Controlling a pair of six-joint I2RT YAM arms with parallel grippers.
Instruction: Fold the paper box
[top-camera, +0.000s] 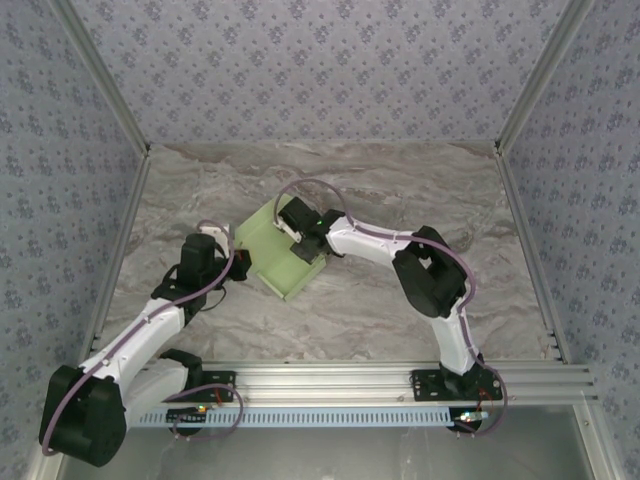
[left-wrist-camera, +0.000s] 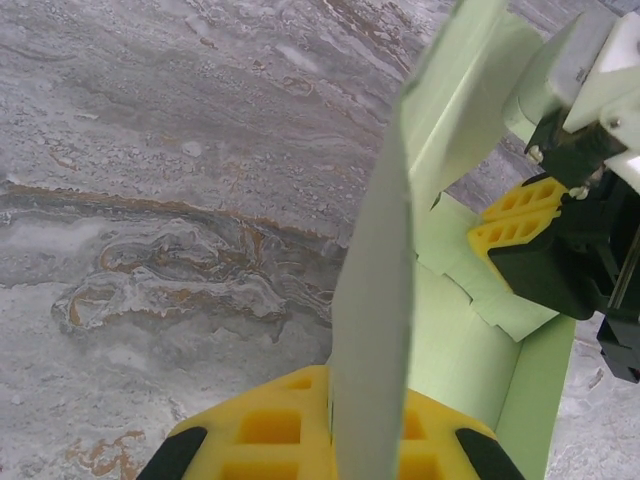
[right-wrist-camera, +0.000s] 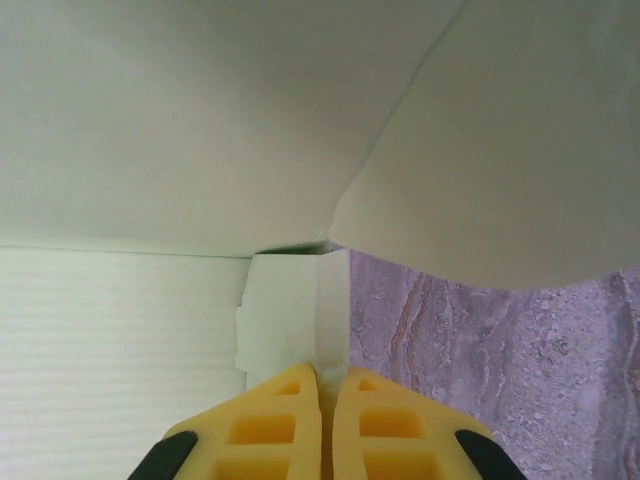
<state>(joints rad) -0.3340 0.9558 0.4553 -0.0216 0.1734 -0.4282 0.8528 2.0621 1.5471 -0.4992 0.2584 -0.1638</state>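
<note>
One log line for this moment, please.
left gripper: shut on paper box wall | right gripper: shut on its flap | box: partly folded, on table

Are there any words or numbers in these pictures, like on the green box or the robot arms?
None can be read.
The paper box is plain green card, no print.
The left gripper and right gripper have bare yellow fingers, no letters.
The wallpaper shows small flower shapes, not words.
</note>
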